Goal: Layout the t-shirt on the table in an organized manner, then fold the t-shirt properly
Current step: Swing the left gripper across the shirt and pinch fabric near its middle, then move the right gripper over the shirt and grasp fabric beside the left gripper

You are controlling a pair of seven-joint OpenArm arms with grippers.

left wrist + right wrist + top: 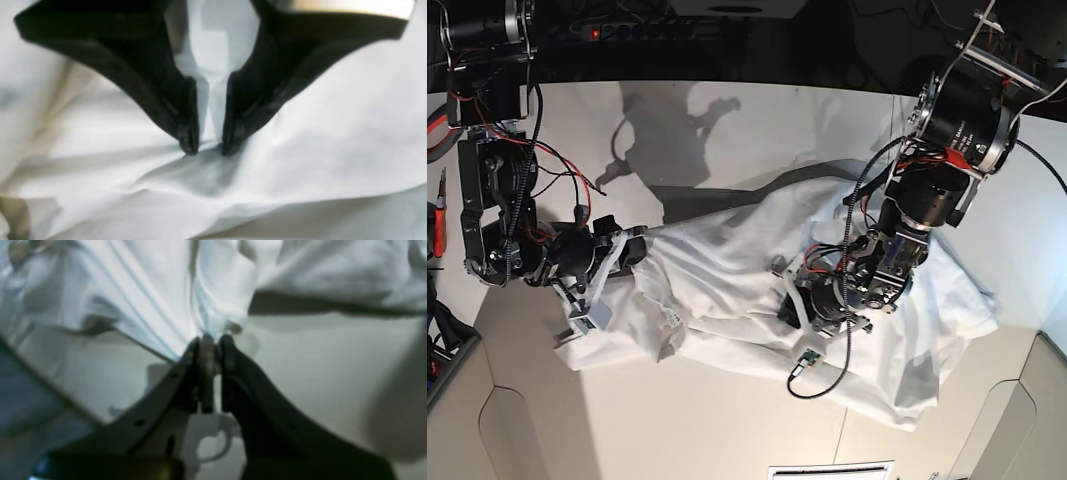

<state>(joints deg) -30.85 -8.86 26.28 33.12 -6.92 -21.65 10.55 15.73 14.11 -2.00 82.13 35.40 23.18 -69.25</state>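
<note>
Risk: cloth may slip or bunch if the arms pull unevenly | Shirt: soft, wrinkled plain white cotton t-shirt, crumpled mid-table on the matte off-white tabletop | right gripper, at 9 o'clock, pinching the shirt's edge | left gripper, at 3 o'clock, narrowly parted, tips pressing fabric; grasp unclear

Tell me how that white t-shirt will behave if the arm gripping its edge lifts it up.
The t-shirt will probably sag and drape: it lies crumpled in soft folds on the table. It looks light, since the right gripper, shut on a thin bunch of cloth, already pulls taut pleats. The far side may drag, as the left gripper presses there.
</note>
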